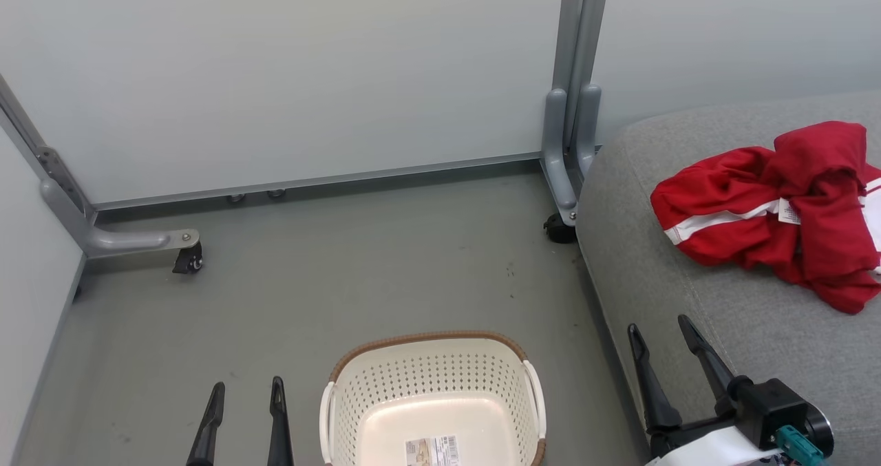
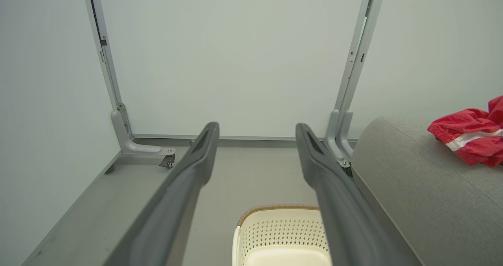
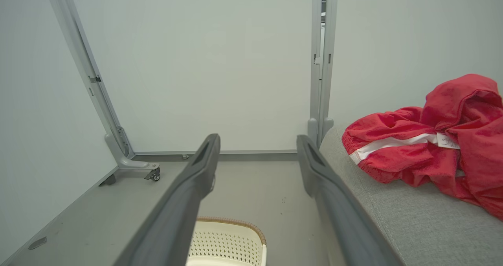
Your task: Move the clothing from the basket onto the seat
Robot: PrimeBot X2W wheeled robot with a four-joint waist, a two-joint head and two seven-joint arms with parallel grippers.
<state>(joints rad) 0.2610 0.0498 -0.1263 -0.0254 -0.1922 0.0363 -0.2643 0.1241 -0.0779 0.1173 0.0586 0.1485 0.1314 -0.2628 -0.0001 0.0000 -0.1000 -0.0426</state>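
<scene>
While the clothing [image 1: 778, 211] lay on the seat [image 1: 661, 273], the left gripper [image 1: 248, 385] and right gripper [image 1: 657, 324] flanked the basket [image 1: 427, 376], fingers parted, empty.

Pale grey partition panels on a grey floor.
Back panel [image 1: 275, 73] and side panel [image 1: 27, 266] meet at a grey metal post [image 1: 41, 156] on the left. A second post [image 1: 581, 39] stands right of centre, with another panel [image 1: 743, 32] beyond it. Each post has an L-shaped foot on a black caster: left caster [image 1: 189, 259], right caster [image 1: 559, 230]. A grey rail [image 1: 310, 182] runs along the back panel's base. The floor [image 1: 344, 273] is matte, with a few dark specks [image 1: 511, 272]. Light is soft and even.
</scene>
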